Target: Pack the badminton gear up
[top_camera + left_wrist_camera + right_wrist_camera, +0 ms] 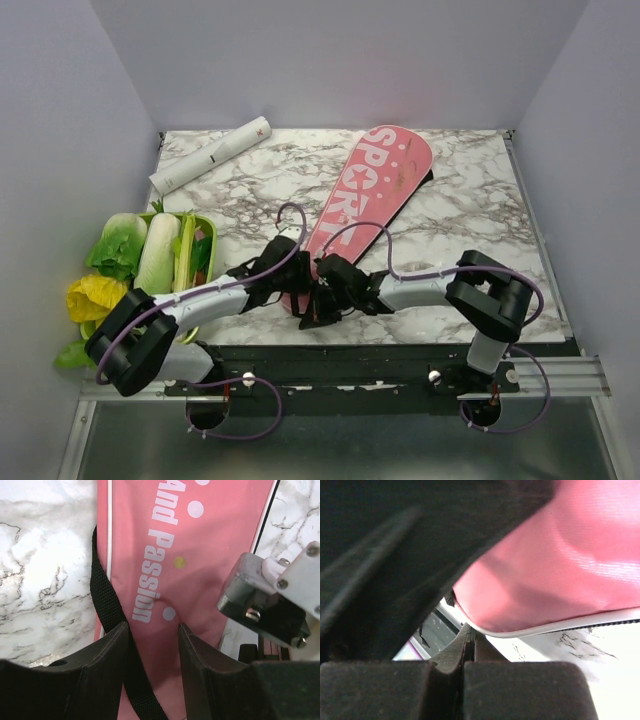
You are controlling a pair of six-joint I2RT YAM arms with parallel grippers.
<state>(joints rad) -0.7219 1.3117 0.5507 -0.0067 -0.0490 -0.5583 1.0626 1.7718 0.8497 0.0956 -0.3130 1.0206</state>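
So we've got our left gripper [153, 629] part-open astride the pink cover [368, 190], which runs from 6 toward 1 o'clock; our right gripper [469, 639] is pinched tight at its near end.

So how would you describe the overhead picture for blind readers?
The left arm and right arm meet at the near end of a pink SPORT cover on a marble table. A white tube lies far left, a vegetable tray near left.
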